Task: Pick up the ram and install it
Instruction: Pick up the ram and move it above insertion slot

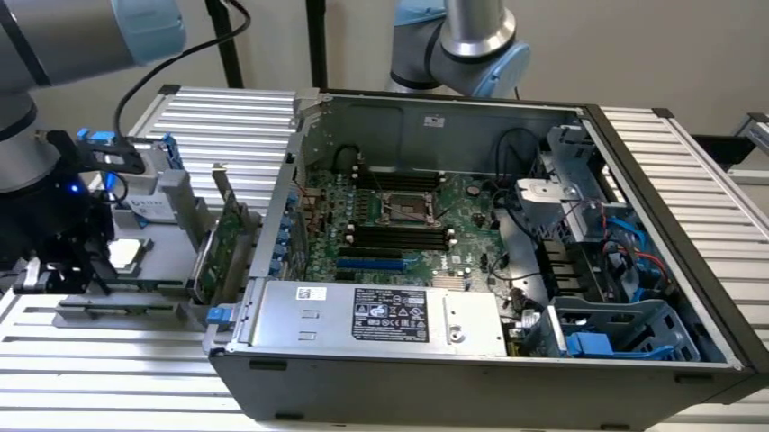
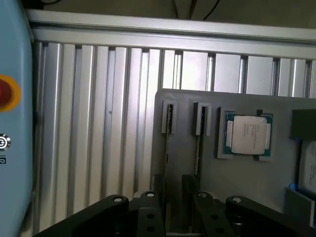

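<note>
**Gripper hovering over the ram in its holder, fingers lining up either side of the stick**

Black finger linkages are filling the near edge of the wrist view, where the gripper [image 2: 174,197] is hanging just above the grey holder tray [image 2: 182,143]. Its fingers [image 2: 159,190] are standing apart, with bare tray showing in the gap between them and nothing clamped.

The ram [image 2: 167,143] is sitting on edge in one of two narrow slots in the tray, seen as a thin dark line. Its long axis is running straight away from the fingers toward the tray's far edge. Its near end seems to be lying between the fingertips, close to one of them, though whether it is touching that one I cannot tell. A second stick [image 2: 199,148] is standing parallel in the neighbouring slot, just outside the other finger. Beyond that, a processor [image 2: 247,134] is resting flat in its own pocket.

The relation that matters looks to be this alignment: the fingers are straddling the first stick across its thin faces, not the second.

In the exterior view the gripper [image 1: 54,270] is working low over the tray [image 1: 168,193] on the slatted worktop [image 1: 108,369], at the exterior view's left. The open computer case [image 1: 481,378] is lying well apart toward the exterior view's right, its black memory slots [image 1: 391,236] showing on the board.
</note>
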`<state>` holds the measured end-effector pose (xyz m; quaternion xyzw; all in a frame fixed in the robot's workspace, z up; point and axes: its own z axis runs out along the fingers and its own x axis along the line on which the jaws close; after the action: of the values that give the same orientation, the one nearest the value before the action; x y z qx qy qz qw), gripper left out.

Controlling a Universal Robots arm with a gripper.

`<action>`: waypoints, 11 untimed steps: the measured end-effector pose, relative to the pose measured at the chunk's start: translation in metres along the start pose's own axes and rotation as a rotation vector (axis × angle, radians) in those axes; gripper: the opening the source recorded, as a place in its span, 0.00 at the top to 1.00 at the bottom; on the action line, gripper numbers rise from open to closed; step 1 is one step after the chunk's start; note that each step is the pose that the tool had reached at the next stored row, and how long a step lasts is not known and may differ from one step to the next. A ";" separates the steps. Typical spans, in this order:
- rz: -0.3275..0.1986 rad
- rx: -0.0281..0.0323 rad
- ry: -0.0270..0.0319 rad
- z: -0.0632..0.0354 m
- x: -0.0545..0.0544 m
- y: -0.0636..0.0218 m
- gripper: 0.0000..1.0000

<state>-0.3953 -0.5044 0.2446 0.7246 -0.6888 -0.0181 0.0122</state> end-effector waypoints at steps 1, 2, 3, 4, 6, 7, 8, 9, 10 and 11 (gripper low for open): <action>-0.001 0.0000 0.0001 0.0018 0.000 -0.0006 1.00; -0.001 0.0001 0.0000 0.0036 0.000 -0.0013 1.00; -0.002 0.0000 0.0001 0.0053 0.001 -0.0020 1.00; -0.002 -0.0001 0.0001 0.0072 0.001 -0.0027 1.00; -0.002 -0.0001 0.0001 0.0108 0.002 -0.0038 1.00; -0.002 0.0000 0.0001 0.0125 0.002 -0.0043 1.00; -0.002 0.0000 0.0001 0.0143 0.002 -0.0046 0.00; -0.002 0.0000 0.0001 0.0162 0.002 -0.0048 0.00; -0.002 -0.0001 0.0001 0.0178 0.003 -0.0051 0.00; -0.002 0.0000 0.0001 0.0197 0.003 -0.0053 0.00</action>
<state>-0.3907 -0.5068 0.2246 0.7254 -0.6880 -0.0181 0.0123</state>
